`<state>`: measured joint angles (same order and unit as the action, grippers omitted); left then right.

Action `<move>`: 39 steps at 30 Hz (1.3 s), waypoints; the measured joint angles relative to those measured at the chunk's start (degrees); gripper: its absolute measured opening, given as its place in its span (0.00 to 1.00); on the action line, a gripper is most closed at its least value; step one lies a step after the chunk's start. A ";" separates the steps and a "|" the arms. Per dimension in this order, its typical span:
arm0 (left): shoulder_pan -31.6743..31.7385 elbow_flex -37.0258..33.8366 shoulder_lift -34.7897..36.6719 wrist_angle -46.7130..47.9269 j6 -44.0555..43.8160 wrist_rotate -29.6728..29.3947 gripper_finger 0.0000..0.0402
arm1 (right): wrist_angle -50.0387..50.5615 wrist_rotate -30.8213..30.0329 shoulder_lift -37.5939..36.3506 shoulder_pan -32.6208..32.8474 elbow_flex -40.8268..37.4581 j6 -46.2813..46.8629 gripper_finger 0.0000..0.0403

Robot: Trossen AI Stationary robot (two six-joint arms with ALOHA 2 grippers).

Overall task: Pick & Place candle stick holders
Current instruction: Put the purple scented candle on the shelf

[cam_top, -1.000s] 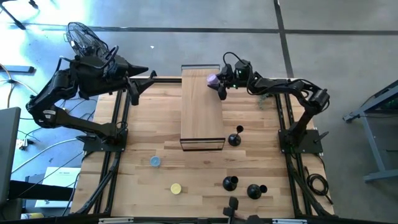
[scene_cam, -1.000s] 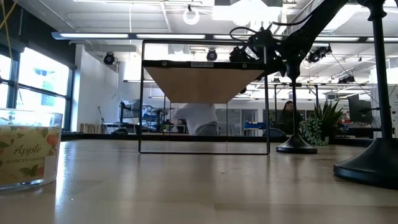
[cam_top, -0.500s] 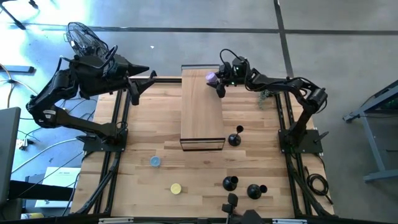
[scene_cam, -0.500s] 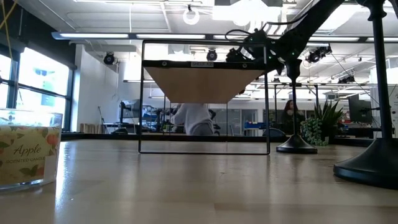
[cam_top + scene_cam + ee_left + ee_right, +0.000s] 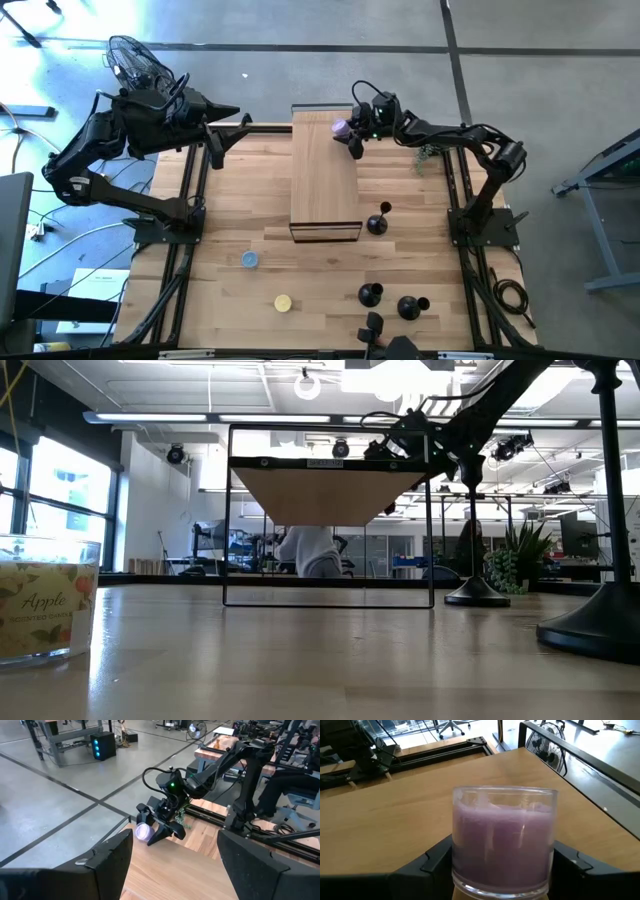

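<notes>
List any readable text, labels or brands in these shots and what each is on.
"Apple": on the printed label of the glass candle jar at the near edge of the table in the low view.
Smaller line under "Apple" on the same label: looks like "scented candle", too small to confirm.
White sticker on the top bar of the raised wooden shelf: too small to read.
Purple candle jar held in the right gripper: no label visible.

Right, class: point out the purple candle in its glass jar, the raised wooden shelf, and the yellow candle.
Purple candle in glass jar (image 5: 503, 840): right wrist view, jar's front wall.
Raised wooden shelf (image 5: 322, 185): high view, bare top.
Yellow candle (image 5: 283, 302): high view, its top.
</notes>
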<state>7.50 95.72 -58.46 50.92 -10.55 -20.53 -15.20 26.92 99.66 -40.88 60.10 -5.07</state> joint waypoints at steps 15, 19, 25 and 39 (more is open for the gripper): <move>0.01 0.00 0.00 -0.27 -0.20 0.44 0.71 | 2.14 0.02 -0.02 0.00 0.00 -0.54 0.54; 0.01 0.00 0.00 -0.30 -0.20 0.46 0.71 | 2.26 0.02 -0.02 0.00 0.00 -0.50 0.54; 0.01 0.00 0.00 -0.27 -0.22 0.48 0.71 | 2.36 0.02 -0.02 0.00 0.00 -0.42 0.55; 0.01 0.00 0.00 -0.25 -0.22 0.52 0.71 | 3.19 -1.44 -0.11 0.04 0.02 -0.39 0.59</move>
<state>7.51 95.72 -58.46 50.68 -10.76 -20.01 -12.01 25.47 99.55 -40.84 60.12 -5.45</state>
